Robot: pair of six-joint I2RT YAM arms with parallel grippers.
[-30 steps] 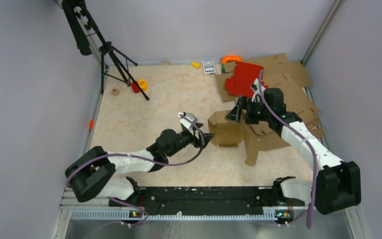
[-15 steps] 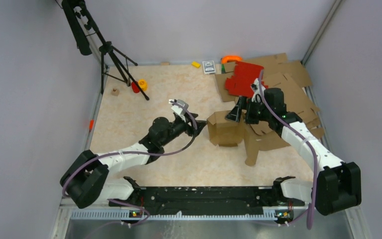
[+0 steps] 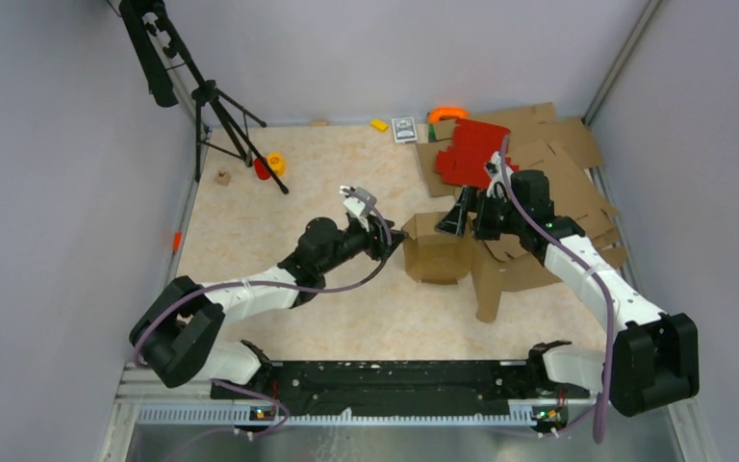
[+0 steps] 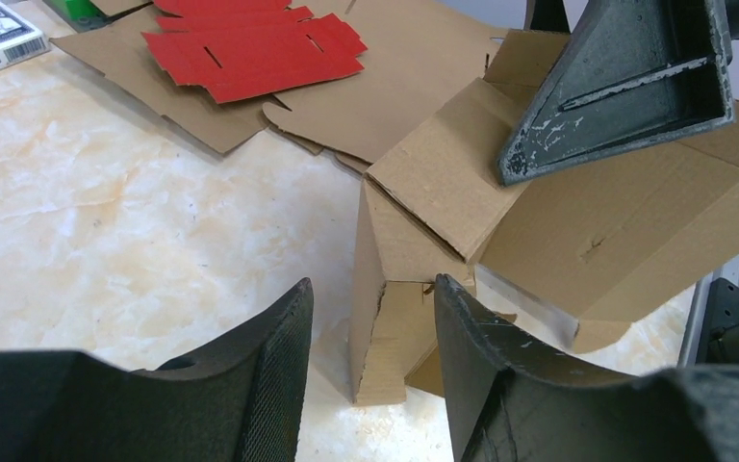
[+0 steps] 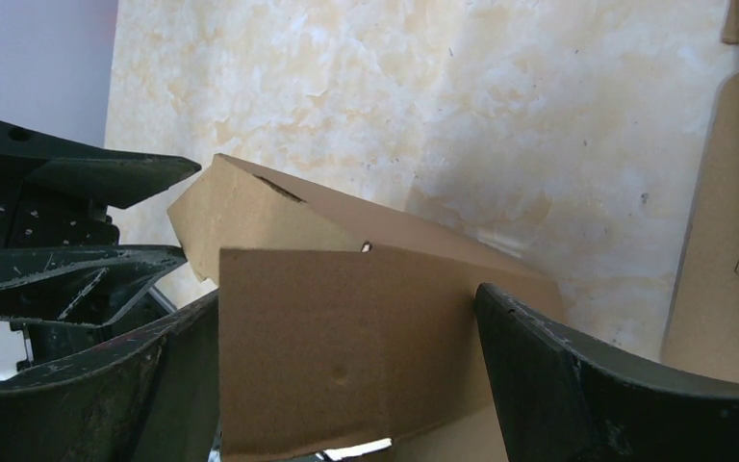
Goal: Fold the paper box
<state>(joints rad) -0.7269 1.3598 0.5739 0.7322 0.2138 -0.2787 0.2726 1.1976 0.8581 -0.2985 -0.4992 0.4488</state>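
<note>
- Black-fingered, the left tool (image 4: 372,281) has its fingers apart and grips nothing. It points at the left side of the paper box (image 3: 435,252), and the box's near upright corner lines up with the gap between its fingers.
- Opposite, the right tool (image 3: 471,219) is spread wide over the top of the box, and a brown flap fills the space between its fingers. Whether they press on that flap cannot be told.
- Brown and unprinted, the paper box stands partly formed on the desk (image 3: 279,221), a little right of centre between the two tools. Its top flaps are raised and its lower left corner is torn and creased.
- Just right of the box, under the right arm, the box's own unfolded lid stands out, joined to it.
- Red sheets (image 3: 471,149) lie on a pile of flat brown sheets (image 3: 563,144) in the far right corner.
- Along the far edge sit a card pack (image 3: 403,129) and a yellow block (image 3: 379,124).
- At far left, well apart from the work, stands a black tripod (image 3: 216,106), with a red and yellow object (image 3: 269,165) beside one of its feet.
</note>
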